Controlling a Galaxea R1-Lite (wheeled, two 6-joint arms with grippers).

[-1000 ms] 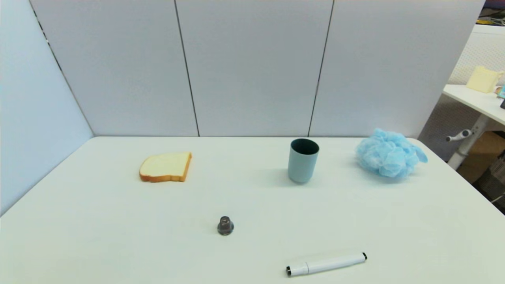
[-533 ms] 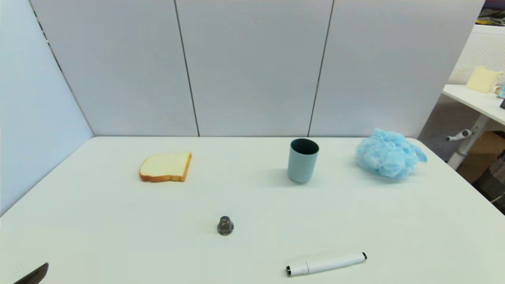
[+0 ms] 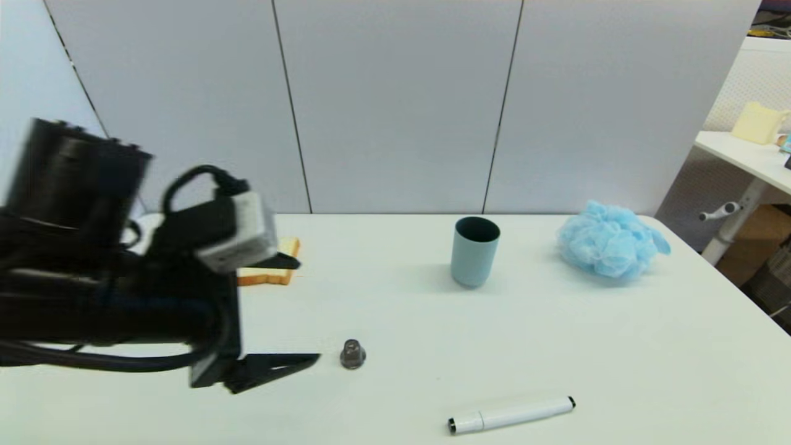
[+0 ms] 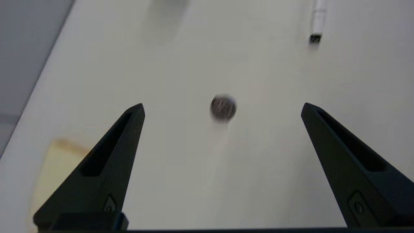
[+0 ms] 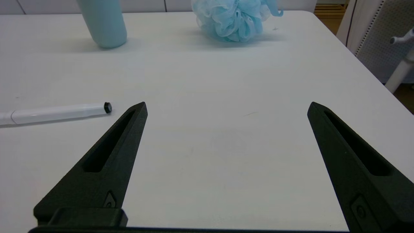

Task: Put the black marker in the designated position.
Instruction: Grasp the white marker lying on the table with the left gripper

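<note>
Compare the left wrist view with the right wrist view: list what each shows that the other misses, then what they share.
Only the left wrist view: the small dark knob ahead of the open left pincer, and a blurred bit of the bread slice.
Only the right wrist view: the pale blue cup and the blue mesh puff, beyond the open, empty right pincer.
Both: the black marker, lying untouched on the white table.

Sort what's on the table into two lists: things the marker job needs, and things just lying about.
Job:
black marker
designated position, the bare strip by the wall panels
left tool, open, over the table
right tool, open

Lying about:
bread slice
blue cup
blue pouf
grey knob
</note>
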